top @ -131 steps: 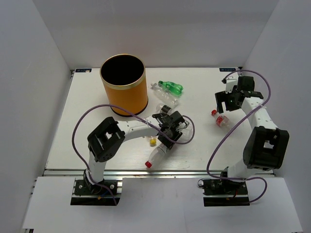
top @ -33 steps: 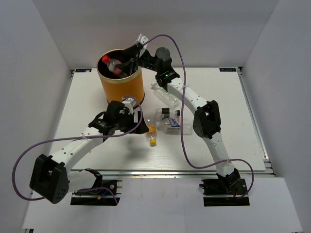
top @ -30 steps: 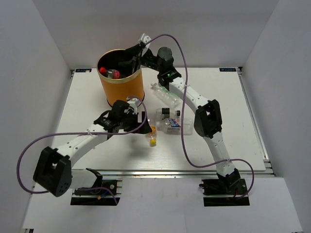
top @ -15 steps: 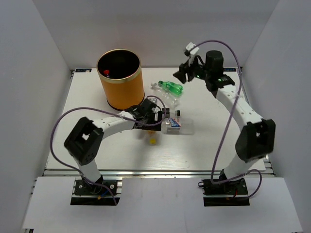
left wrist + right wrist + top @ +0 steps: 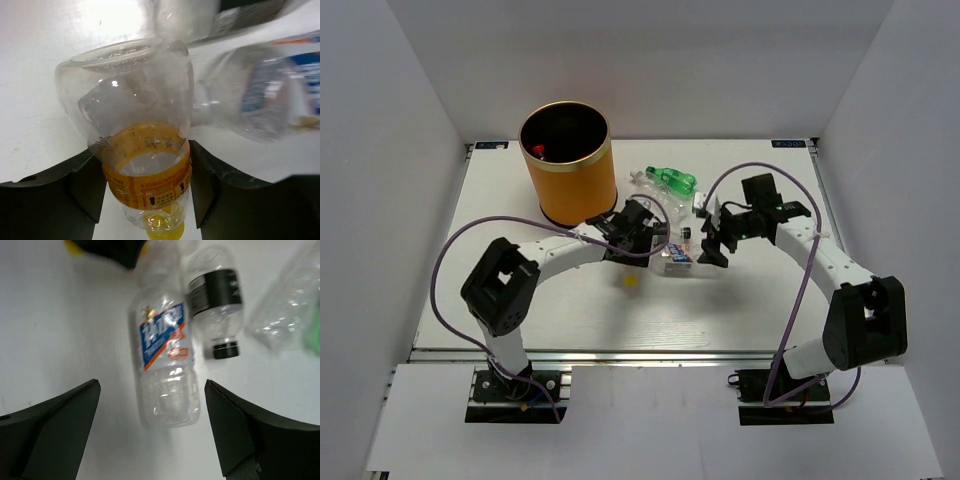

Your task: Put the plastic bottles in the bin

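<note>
The plastic bottles lie mostly in a loose cluster on the white counter, just right of the tall orange-yellow cylindrical bin. One red cap shows down in the bin's black inside. My left gripper has its jaws clamped on the clear bottle with the orange label and yellow cap, one jaw pressed to each side of the label band and the cap pointing away from the wrist camera. I think that band is a sensible hold, since the thin shoulder above it looks easy to crush. Whether the bottle is off the counter I cannot tell. My right gripper hangs with its jaws wide apart and holds nothing. They straddle the clear bottle with the blue-and-white label, which lies on its side, so a straight drop should close across its body. The clear bottle with the black label and black cap lies just beside it, and one jaw could catch it. The small green bottle sits further back. The bin is near and wide, so the left carry looks short.
</note>
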`<state>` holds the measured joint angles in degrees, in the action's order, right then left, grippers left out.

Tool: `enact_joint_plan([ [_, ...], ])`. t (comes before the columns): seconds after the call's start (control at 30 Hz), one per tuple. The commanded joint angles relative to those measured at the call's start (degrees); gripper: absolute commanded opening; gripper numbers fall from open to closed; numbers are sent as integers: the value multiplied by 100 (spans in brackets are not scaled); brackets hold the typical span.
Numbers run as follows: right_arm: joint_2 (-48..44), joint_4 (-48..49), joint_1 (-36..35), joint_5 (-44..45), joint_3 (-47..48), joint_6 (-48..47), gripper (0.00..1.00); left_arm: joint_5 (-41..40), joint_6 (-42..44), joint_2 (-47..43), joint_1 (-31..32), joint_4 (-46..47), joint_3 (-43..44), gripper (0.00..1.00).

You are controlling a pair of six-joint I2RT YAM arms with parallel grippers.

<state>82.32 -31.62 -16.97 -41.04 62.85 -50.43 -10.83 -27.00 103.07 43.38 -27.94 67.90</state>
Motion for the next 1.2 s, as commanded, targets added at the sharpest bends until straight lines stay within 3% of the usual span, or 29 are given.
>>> enact_joint_plan([
  [0.0,-51,-547,19,-194,-264,-1746,90,-182,457,-1033,66,-176,976,29],
  [0.17,712,-636,18,-185,-2,-2040,90,-1085,924,-1289,-57,-817,2691,29],
  [0.3,1057,208,-43,121,17,-1672,90,-2114,1355,-1071,-180,-722,3886,34],
  [0.43,1566,445,-148,578,219,-1707,90,-3256,1470,-702,-434,-581,4407,34],
  [0.53,1655,690,-175,816,175,-1557,90,-3723,1523,-552,-776,-239,4460,40],
  [0.63,1664,744,-192,878,43,-1592,90,-3672,1523,-157,-1276,-176,4809,46],
  [0.7,1690,762,-227,904,-44,-1610,90,-3541,1339,458,-1515,-717,5249,52],
  [0.8,1655,753,-228,869,-80,-1566,90,-3540,1224,960,-1867,-1011,5804,53],
  [0.9,1638,745,-228,843,-115,-1496,90,-3242,1224,1250,-2192,-871,5980,65],
  [0.97,1629,727,-245,852,-176,-1495,89,-3101,1285,1557,-2246,-1115,6445,89],
  [1.0,1646,692,-236,860,-177,-1504,74,-3022,1285,1637,-2315,-1265,6603,100],
  [1.07,1725,342,-245,782,-98,-1583,35,-2890,1233,1446,-2316,-1486,6545,100],
  [1.1,1830,227,-254,738,7,-1636,11,-2681,1233,1218,-2316,-1373,6317,100],
  [1.13,1935,-122,-263,642,121,-1723,0,-2522,1407,937,-2177,-963,5627,100],
  [1.17,1937,-125,-263,623,201,-1776,0,-2521,1408,621,-2175,-680,5238,100],
])
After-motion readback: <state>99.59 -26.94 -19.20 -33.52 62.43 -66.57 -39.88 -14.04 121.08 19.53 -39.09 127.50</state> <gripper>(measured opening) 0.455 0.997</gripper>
